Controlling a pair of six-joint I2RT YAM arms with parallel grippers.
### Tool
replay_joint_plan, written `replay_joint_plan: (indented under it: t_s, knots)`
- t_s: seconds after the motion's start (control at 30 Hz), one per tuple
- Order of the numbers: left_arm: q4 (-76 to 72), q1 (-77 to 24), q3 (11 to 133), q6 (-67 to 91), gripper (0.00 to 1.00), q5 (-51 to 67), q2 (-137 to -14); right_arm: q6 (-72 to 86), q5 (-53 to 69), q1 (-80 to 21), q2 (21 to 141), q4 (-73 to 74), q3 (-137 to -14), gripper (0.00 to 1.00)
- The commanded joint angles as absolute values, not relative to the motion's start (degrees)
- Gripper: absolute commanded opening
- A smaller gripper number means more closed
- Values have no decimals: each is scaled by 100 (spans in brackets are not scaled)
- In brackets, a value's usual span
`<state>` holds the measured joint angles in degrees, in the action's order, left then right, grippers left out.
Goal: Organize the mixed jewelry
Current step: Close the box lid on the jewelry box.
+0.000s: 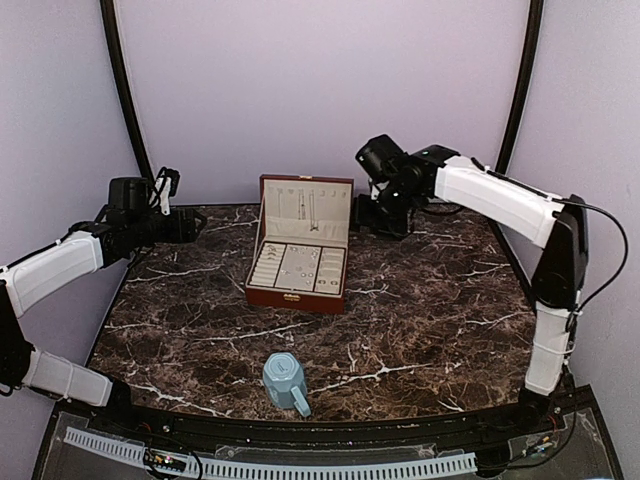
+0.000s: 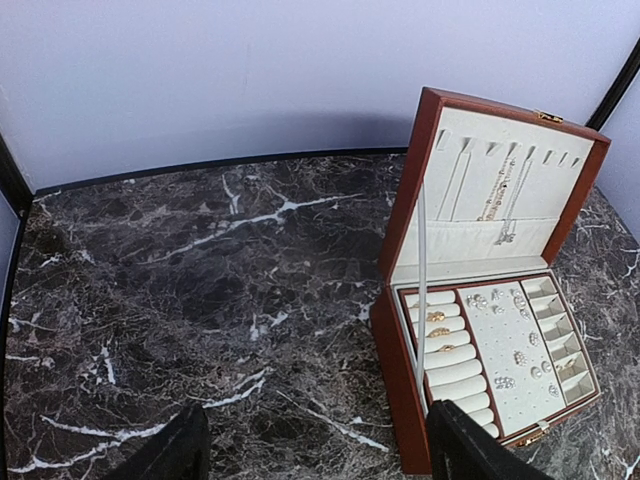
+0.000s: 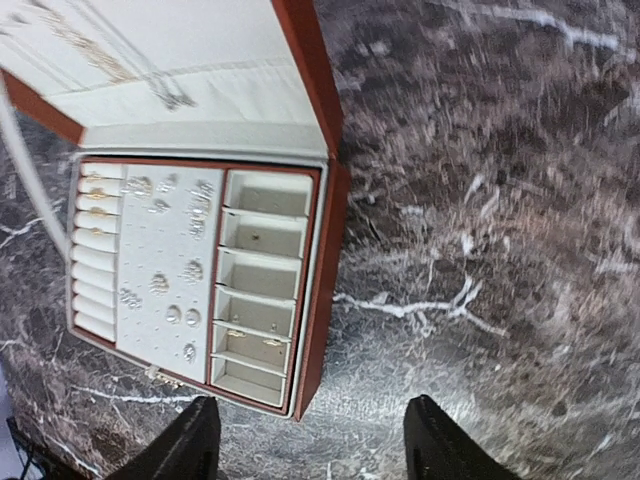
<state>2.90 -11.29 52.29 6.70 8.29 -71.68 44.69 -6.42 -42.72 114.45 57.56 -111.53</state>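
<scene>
Dark marble tabletop (image 1: 420, 300), lilac backdrop. The mixed jewelry (image 2: 505, 335), small silvery studs, lies on the centre pad of the open jewelry box (image 1: 298, 268), beside gold rings (image 2: 438, 330) in the roll slots and below chains (image 2: 497, 195) hung in the lid. Left gripper (image 2: 312, 450) and right gripper (image 3: 310, 445) hover with fingers spread, holding nothing. Risk: a descending finger may clip the box wall or upright lid, shoving the box and scattering pieces. The right wrist view is blurred; specks in the side compartments are possibly studs. No thin hoop is discernible.
</scene>
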Motion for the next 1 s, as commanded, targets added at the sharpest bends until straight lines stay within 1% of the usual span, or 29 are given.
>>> replay_joint_plan:
  t_s: [0.0,0.13,0.2,0.27,0.3,0.33,0.4,0.67,0.87,0.97]
  knots:
    - [171,-951,5193,884,77,1154,-7112,3887,-448,-3778,10203,3953,-10068,70]
    - [102,-824,5167,954,77,1217,-7057,3629,1020,-3086,9724,2149,-9049,76]
    - [85,-795,5146,909,77,1124,-7020,3452,1688,-2825,9758,1380,-8834,78]
    - [36,-765,5119,873,77,1065,-6975,3176,2265,-2636,9956,930,-8902,81]
    - [27,-747,5108,862,77,1064,-6947,3003,2444,-2576,10112,815,-9020,82]
    - [20,-734,5094,862,77,1066,-6916,2858,2540,-2520,10282,802,-9179,85]
    - [-174,-704,5066,857,78,1121,-6865,2614,2743,-2417,10651,817,-9550,87]
    - [-414,-604,4923,617,78,1009,-6693,1962,3692,-2224,11889,673,-10544,91]
    - [-414,-568,4928,519,78,897,-6765,1695,4180,-2215,12526,572,-11250,91]
    - [-405,-558,4943,517,78,932,-6816,1719,4731,-2223,12829,581,-11681,91]
